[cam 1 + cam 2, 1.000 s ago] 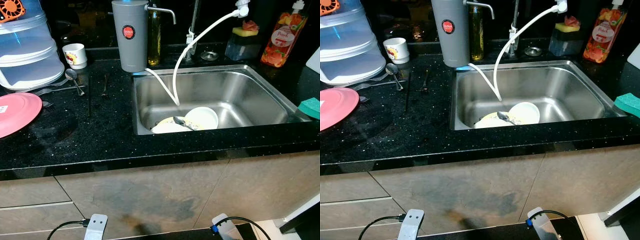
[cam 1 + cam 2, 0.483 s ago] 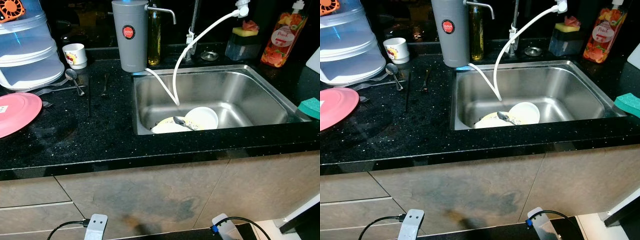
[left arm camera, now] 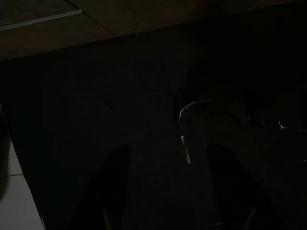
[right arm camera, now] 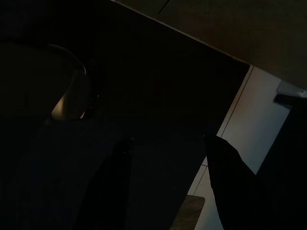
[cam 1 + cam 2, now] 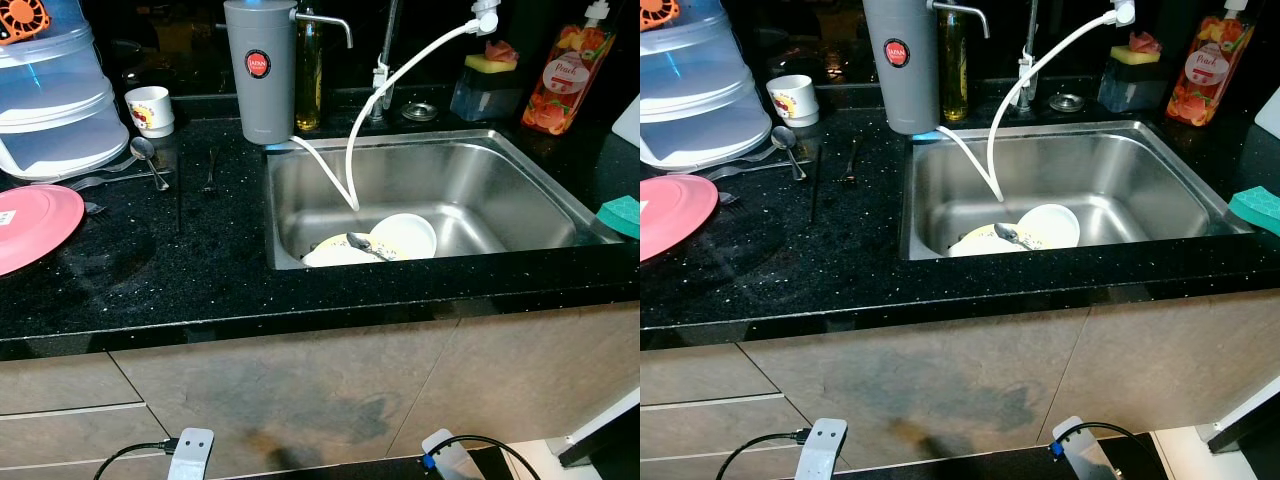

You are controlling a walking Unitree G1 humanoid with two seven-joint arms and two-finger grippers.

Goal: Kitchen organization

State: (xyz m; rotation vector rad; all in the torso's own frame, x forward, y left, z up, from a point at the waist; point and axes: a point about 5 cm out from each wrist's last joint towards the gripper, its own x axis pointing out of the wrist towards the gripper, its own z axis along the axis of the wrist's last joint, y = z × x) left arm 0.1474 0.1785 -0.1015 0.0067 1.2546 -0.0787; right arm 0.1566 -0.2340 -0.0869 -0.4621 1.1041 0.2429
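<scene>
**Inspector:** Head views first. Where does the work lie?

**Robot:** In the stainless steel sink (image 5: 520, 190): a round white bowl (image 5: 404, 236) beside a pale yellow plate (image 5: 325, 253), with a metal spoon (image 5: 362, 243) lying across them. A white hose (image 5: 345, 170) hangs into the basin just behind them. On the black speckled counter (image 5: 180, 280): a flat pink plate (image 5: 35, 225), a loose steel spoon (image 5: 146, 155) and forks.

**Inspector:** Left wrist view?

**Robot:** Very dark. My left gripper (image 3: 163, 191) hangs idle, its 2 fingers set apart, holding nothing.

**Inspector:** Right wrist view?

**Robot:** My right gripper (image 4: 168, 191) is likewise spread and empty, low by the cupboard.

**Inspector:** Recommendation?

**Robot:** I judge nothing is started. Lift the sink spoon first, clear of the hose.
</scene>
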